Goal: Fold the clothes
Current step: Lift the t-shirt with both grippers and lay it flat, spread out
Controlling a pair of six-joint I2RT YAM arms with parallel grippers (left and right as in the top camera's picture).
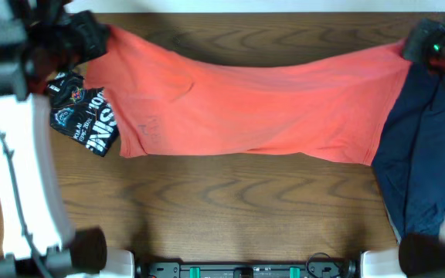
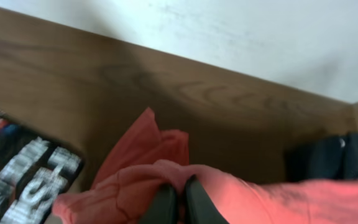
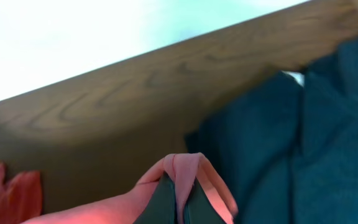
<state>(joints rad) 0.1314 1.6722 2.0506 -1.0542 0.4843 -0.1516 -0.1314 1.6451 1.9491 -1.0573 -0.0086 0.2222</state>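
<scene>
Left pincer [image 2: 180, 202]: clamped tight, jaws pressed together on a bunched fold of the coral-red T-shirt [image 1: 261, 100] at its far left corner, up by the back edge of the counter [image 1: 246, 216].
Right pincer [image 3: 180, 198]: same story on the other side, squeezed closed with a little hump of coral fabric pinched between its fingers, at the shirt's far right corner.
Coral-red T-shirt: strung between the two arms like a banner, top edge sagging in the middle, lower part draping onto the wood.
Why held so: a corner in each pincer pulls the cloth wide and eases out wrinkles, which looks like the set-up for laying it flat before any fold.
Navy T-shirt [image 1: 416, 154]: heaped along the right side, with the coral shirt's right end lying over its edge.
Black printed T-shirt [image 1: 83, 116]: folded at the left, white lettering up, touching the coral shirt's left edge.
Stage: under way, I'd say; the black shirt on the counter looks folded already.
Next move: probably lower the shirt and draw it toward the near edge, both arms in step, so it lands smooth.
Watch for: uneven tension dragging the neighbours along, or a corner slipping out of a thin pinch.
</scene>
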